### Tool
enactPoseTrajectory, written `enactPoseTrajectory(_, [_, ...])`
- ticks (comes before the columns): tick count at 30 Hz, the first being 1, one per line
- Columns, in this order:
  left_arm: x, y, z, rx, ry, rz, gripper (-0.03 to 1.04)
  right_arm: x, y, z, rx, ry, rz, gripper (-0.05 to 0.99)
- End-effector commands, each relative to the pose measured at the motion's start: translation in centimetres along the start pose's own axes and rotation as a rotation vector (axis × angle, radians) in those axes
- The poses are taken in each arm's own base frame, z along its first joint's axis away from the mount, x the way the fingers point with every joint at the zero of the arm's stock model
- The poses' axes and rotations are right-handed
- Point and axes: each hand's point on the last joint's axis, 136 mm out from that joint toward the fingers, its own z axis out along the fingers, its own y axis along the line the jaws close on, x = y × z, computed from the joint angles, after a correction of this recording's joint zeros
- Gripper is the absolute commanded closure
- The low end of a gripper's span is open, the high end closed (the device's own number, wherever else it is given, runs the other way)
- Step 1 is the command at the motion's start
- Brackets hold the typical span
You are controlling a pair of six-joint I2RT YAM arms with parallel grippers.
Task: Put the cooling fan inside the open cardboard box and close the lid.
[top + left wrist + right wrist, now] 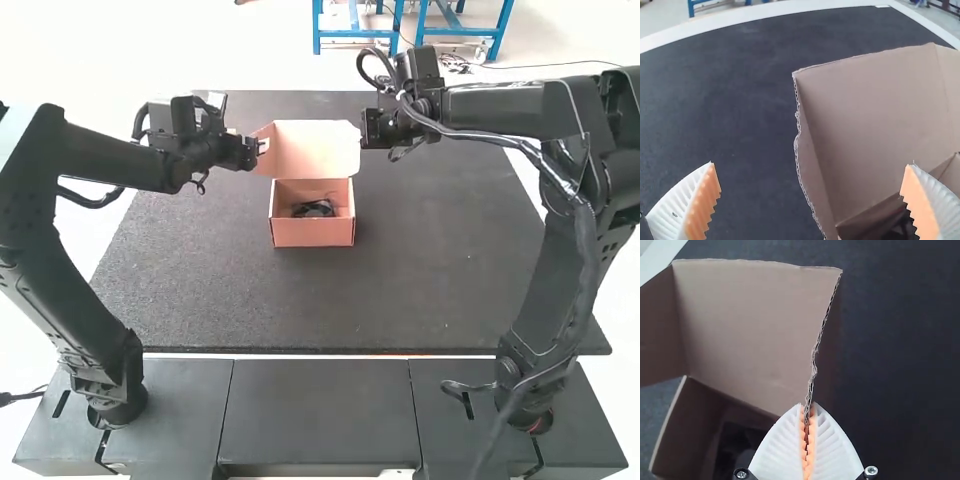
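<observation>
A small cardboard box (312, 225) stands on the black mat with its lid (305, 148) raised upright at the back. A black cooling fan (313, 209) lies inside the box. My right gripper (366, 128) is shut on the lid's right edge; the wrist view has the white ribbed fingers (827, 450) pinching the cardboard edge (817, 355). At the lid's left edge my left gripper (258, 147) is open, its fingers (692, 202) spread on either side of the lid's corner (805, 130).
The black mat (200, 270) covers most of the table, with bare room in front of and beside the box. A blue metal frame (400, 22) stands beyond the table's far edge.
</observation>
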Motion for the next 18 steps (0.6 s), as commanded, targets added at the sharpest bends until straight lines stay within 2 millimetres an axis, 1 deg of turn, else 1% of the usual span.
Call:
enactPoseTrajectory(1, [-0.3, 0.1, 0.2, 0.004, -0.007, -0.004, 0.23, -1.4, 0.9, -1.5, -0.028, -0.045, -0.013, 0.95])
enactPoseTrajectory(2, [-0.3, 0.1, 0.2, 0.004, -0.009, -0.003, 0.28, -1.4, 0.9, -1.5, -0.028, -0.045, -0.013, 0.95])
enactPoseTrajectory(5, [-0.2, 0.0, 0.2, 0.006, -0.007, -0.005, 0.39, -1.5, 0.8, -1.5, -0.027, -0.048, -0.013, 0.95])
enactPoseTrajectory(8, [-0.1, -0.1, 0.2, 0.013, -0.005, -0.006, 0.54, -1.5, 0.8, -1.6, -0.027, -0.049, -0.015, 0.95])
enactPoseTrajectory(10, [0.0, -0.3, 0.2, 0.023, -0.002, -0.007, 0.62, -1.5, 0.8, -1.5, -0.027, -0.048, -0.015, 0.95])
enactPoseTrajectory(12, [0.0, -0.8, 0.2, 0.057, -0.003, -0.007, 0.75, -1.5, 0.8, -1.5, -0.027, -0.048, -0.015, 0.95])
enactPoseTrajectory(13, [0.0, -1.1, 0.2, 0.072, -0.004, -0.007, 0.79, -1.5, 0.8, -1.5, -0.027, -0.048, -0.015, 0.95])
enactPoseTrajectory(14, [0.0, -1.2, 0.2, 0.075, -0.003, -0.009, 0.82, -1.4, 0.8, -1.5, -0.028, -0.046, -0.014, 0.95])
enactPoseTrajectory(18, [0.6, -1.3, 0.2, 0.083, 0.019, -0.016, 0.84, -1.2, 0.9, -1.5, -0.034, -0.041, -0.015, 0.95])
